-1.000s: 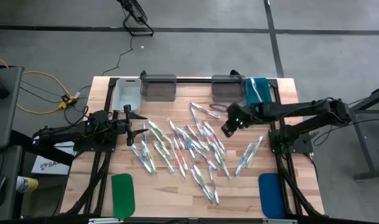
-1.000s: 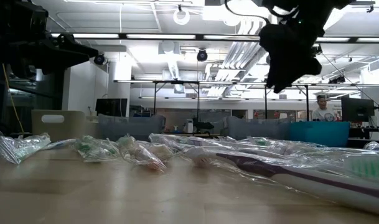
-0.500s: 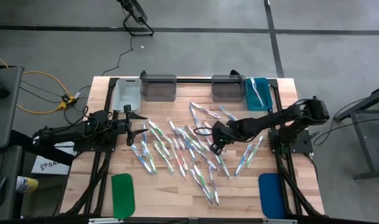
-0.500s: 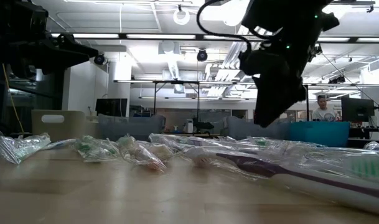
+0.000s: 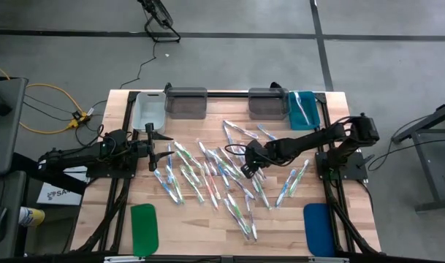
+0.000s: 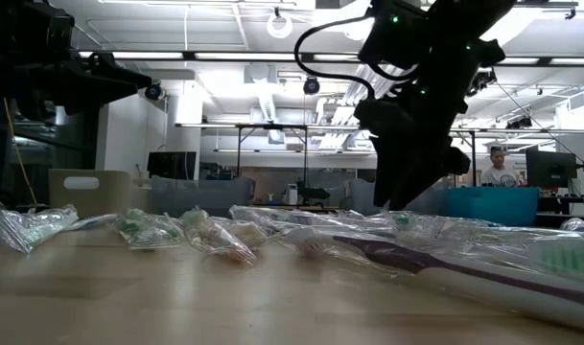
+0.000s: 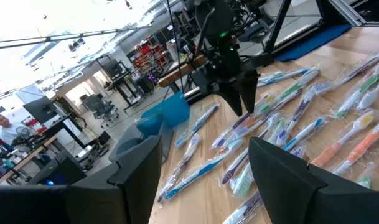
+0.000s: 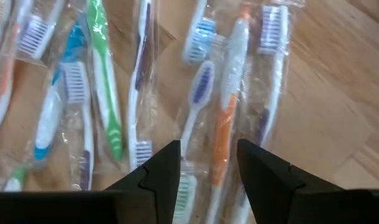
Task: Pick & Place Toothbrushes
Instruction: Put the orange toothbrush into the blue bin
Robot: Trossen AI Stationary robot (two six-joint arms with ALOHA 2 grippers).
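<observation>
right gripper (image 5: pixel 246 169) is down low over the middle of the toothbrushes (image 5: pixel 215 175), fingers (image 8: pixel 264 171) parted and released, nothing between them. in its wrist view an orange-handled brush (image 8: pixel 225 134) in clear wrap sits right in the gap between the two tips, with a purple-bristled brush (image 8: pixel 198 93) just beside it on one side and a white one (image 8: pixel 271 93) on the other. a green-handled brush (image 8: pixel 105 87) and a blue one (image 8: pixel 49 115) lie further off to that first side. low view shows the right gripper (image 6: pixel 407 187) hanging with its tips at the level of the wrapped pile; contact can't be told.

left gripper (image 5: pixel 150 148) hovers at the left edge of the scatter, near the pale bin (image 5: pixel 147 111), fingers (image 7: pixel 282 174) spread wide, empty. the brushes nearest it lie just past its tips.

one brush already sits in the teal bin (image 5: pixel 303 109), well behind the right gripper. two grey bins (image 5: pixel 185 102) stand at the back edge of the table (image 5: pixel 120 219).
</observation>
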